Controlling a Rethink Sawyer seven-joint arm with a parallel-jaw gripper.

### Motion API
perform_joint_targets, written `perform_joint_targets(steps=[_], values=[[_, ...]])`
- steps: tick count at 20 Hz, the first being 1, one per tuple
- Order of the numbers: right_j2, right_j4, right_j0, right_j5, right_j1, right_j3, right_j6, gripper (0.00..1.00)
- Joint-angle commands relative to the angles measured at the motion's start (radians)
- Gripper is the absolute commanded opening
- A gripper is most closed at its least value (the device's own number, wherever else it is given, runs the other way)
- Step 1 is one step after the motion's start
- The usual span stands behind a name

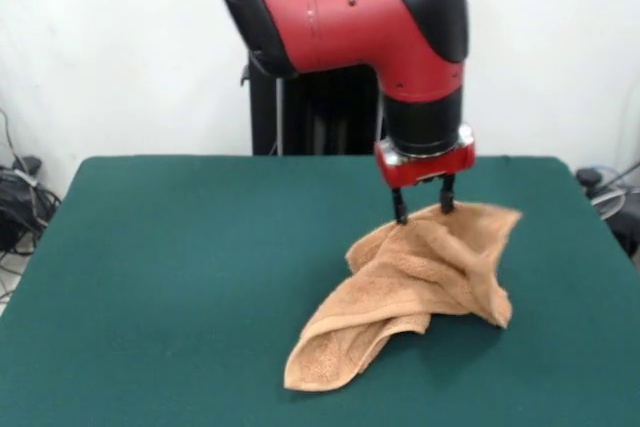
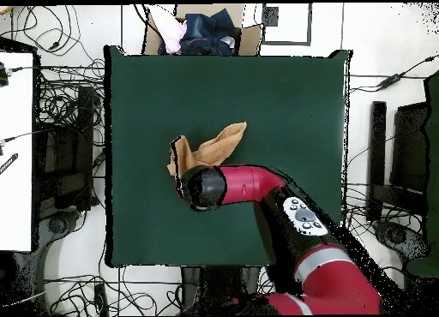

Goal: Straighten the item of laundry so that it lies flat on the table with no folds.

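Gripper (image 1: 423, 207) down on the towel's (image 1: 420, 287) raised far edge; jaws spread apart, tips touching cloth. Towel crumpled, folded on the table (image 1: 180, 277).

The towel (image 1: 410, 287) is plain tan terry — no pattern showing — on the dark green table (image 1: 180, 277). Above the towel, the arm (image 1: 340, 17) is red and black.
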Motion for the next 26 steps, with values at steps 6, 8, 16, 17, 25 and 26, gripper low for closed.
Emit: perform_joint_targets(steps=[6, 8, 16, 17, 25, 26], values=[[0.001, 0.155, 0.117, -0.22, 0.005, 0.234, 0.334, 1.0], [-0.003, 0.173, 0.125, -0.249, 0.003, 0.254, 0.34, 1.0], [-0.044, 0.181, 0.054, -0.035, -0.115, 0.198, 0.148, 1.0], [-0.046, 0.176, 0.045, -0.006, -0.123, 0.183, 0.127, 1.0], [-0.027, 0.144, -0.004, 0.118, -0.163, 0.148, 0.08, 1.0], [-0.025, 0.142, -0.01, 0.13, -0.169, 0.145, 0.078, 1.0]])
